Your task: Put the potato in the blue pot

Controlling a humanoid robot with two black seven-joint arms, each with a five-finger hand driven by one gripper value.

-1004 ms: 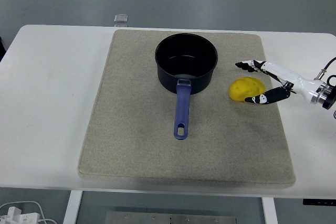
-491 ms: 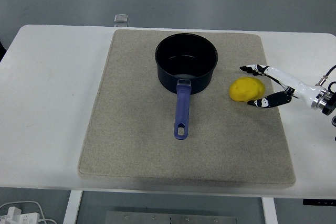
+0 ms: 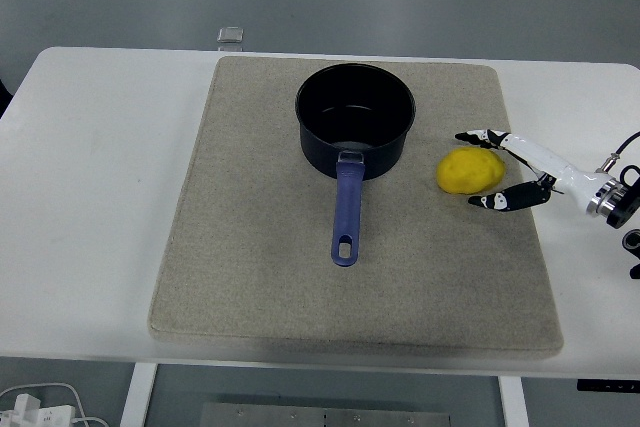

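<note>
Here, a white surface (image 3: 100, 197) is seen with a beige mat (image 3: 250, 247) laid across its middle. Toward the mat's twelve o'clock a blue pot (image 3: 355, 117) is set upright, its dark inside exposed and its blue handle (image 3: 346, 209) pointed to six o'clock. The potato (image 3: 468, 169), yellow and rounded, is found on the mat at about four o'clock from the pot, near it but apart from its wall, and not in it. At three o'clock of the potato the right hand (image 3: 520, 169) is reached in from the right edge, low over the mat. Its fingers are held wide, spread in an open fork around the potato's right end: the upper fingers (image 3: 478, 135) are placed just beside the potato's upper right, and the lower digit (image 3: 492, 201) just beside its lower right. Whether the tips are touching the potato cannot be told; nothing is gripped. At the surface's far edge, at about eleven o'clock from the pot, a small grey block (image 3: 231, 36) is seen.
</note>
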